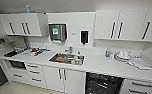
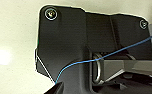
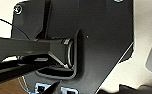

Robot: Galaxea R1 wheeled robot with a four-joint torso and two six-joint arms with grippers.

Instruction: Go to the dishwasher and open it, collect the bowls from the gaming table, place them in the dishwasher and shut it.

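1. I face a white kitchenette: a long white tabletop (image 1: 97,62) runs across the room, with white wall cupboards (image 1: 122,25) above it and white drawers (image 1: 34,72) and doors below.
2. A steel sink (image 1: 67,58) is set into the tabletop near its middle, with things inside that I cannot make out and a tap (image 1: 70,49) behind it.
3. On the wall above the sink hangs a paper towel dispenser (image 1: 57,32), and beside it a dark soap dispenser (image 1: 84,37).
4. Left of the sink lies a clutter of small items (image 1: 35,51); towards the right stand stacked white plates (image 1: 123,55) and some papers (image 1: 140,64).
5. The dishwasher (image 1: 103,83) sits under the tabletop, right of the sink cupboard doors. Its dark inside with wire racks shows, so it is open. Its opening faces out into the room towards me, and its racks run level, side to side along the cupboard front.
6. My head view alone gives the room. My left wrist view gives my own dark plate, a thin blue cable (image 2: 97,60) across it and a pale surface behind.
7. My right wrist view gives the dark plate too, a pale floor and a patch of brown wood (image 3: 7,87) at one corner.
8. I cannot tell whether my left tool or my right tool is wide or narrow.
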